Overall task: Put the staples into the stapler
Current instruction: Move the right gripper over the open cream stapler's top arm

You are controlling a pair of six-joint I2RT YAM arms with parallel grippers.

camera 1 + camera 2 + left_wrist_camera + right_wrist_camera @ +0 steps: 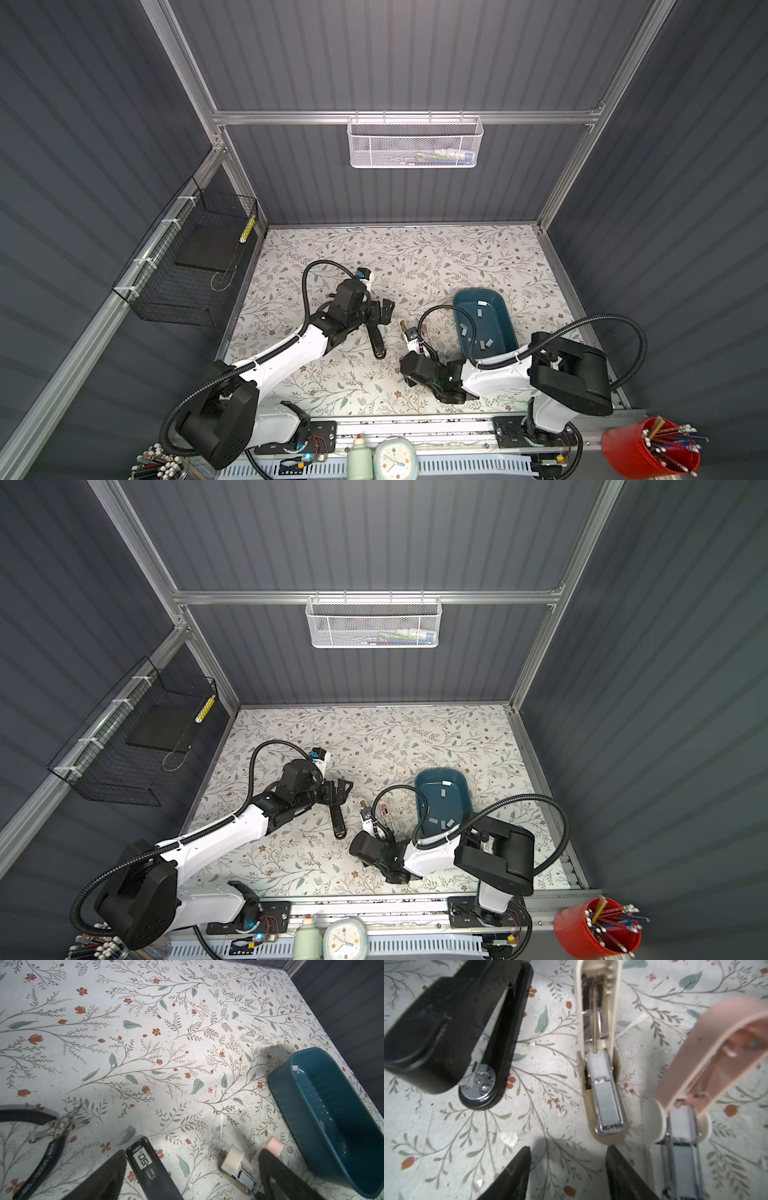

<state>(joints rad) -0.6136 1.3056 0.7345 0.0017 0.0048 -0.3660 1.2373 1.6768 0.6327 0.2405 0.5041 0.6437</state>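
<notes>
Three staplers lie side by side on the floral table. The black stapler [452, 1028] [376, 338] is closed. The beige stapler [604, 1084] lies hinged open with a grey strip of staples [607, 1101] in its channel. The pink stapler [695, 1084] is open too, with a grey strip in its rail. Loose staples [482, 307] lie in the teal tray [505, 324]. My right gripper [568, 1159] is open and empty, just short of the beige stapler's front end. My left gripper [193, 1167] [384, 311] is wide open, well above the black stapler, with nothing between its fingers.
Black-handled pliers [41, 1147] lie near the black stapler. The teal tray's wall [291, 1109] stands close to the pink stapler. A black wire basket [187, 274] hangs on the left wall and a white mesh basket [415, 141] on the back rail.
</notes>
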